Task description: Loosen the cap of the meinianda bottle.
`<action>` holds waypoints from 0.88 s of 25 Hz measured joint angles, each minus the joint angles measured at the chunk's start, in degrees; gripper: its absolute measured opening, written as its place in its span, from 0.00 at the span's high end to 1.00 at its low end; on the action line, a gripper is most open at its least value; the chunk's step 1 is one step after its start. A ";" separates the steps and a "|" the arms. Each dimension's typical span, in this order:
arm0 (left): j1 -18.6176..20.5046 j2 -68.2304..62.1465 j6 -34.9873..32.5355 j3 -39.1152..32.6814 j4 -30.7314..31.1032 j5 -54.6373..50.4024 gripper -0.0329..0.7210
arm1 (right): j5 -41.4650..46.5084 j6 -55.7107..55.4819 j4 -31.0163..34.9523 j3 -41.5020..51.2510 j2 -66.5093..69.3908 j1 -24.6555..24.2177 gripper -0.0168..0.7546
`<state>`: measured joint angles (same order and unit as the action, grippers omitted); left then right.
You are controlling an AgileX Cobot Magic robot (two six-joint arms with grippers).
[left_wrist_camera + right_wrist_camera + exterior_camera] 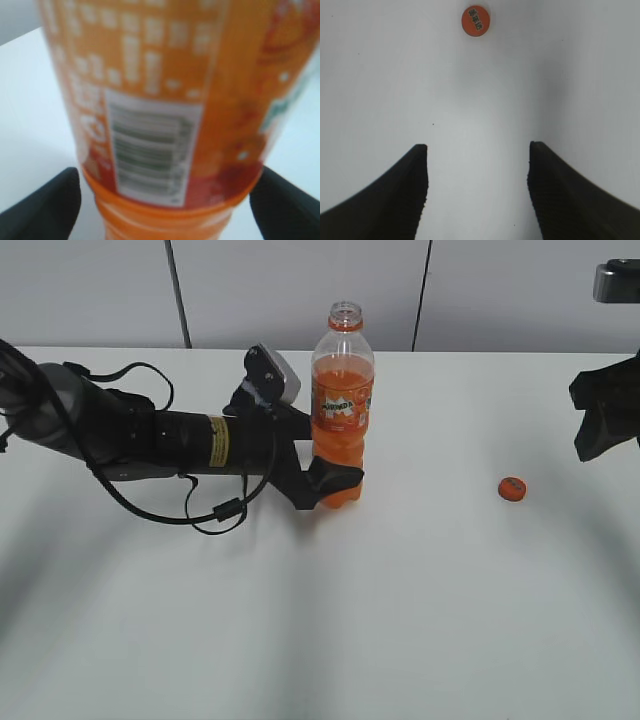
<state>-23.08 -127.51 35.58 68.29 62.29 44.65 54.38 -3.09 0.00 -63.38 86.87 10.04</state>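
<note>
- White tabletop (pixel 400 620) fills the scene, with pale grey wall panels behind it at twelve o'clock.
- An orange soda bottle (pixel 342 405) stands upright near the centre, its neck open and bare: the cap is already off.
- The left gripper (pixel 335 480) reaches in from nine o'clock, low and level, with its black fingers (pixel 47 210) around the bottle's lower body, below the label.
- Seen from the left wrist, a finger shows at each side of the bottle, close against it; the gripper is open around it, not gripping, though actual contact is too blurred to confirm.
- Holding it low, in my judgement, would keep the bottle from turning or tipping while leaving the neck free.
- The cap (pixel 512 488), small, round and orange, lies flat on the table at about three o'clock from the bottle, well apart from it.
- The right gripper (pixel 477 190) hangs above the table at the far right edge, jaws spread wide, holding nothing.
- From the right wrist, the cap (pixel 475 21) sits at twelve o'clock, ahead of the open fingers, dark print facing up.
- With the cap off and set aside, the loosening appears done.
</note>
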 joint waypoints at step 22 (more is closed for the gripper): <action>3.60 14.03 36.84 0.00 36.10 -28.19 0.18 | -0.38 0.21 0.97 0.00 -6.45 0.00 0.37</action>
<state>-19.48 -113.48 72.42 68.29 98.40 16.46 54.00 -2.88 0.97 -63.38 80.42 10.04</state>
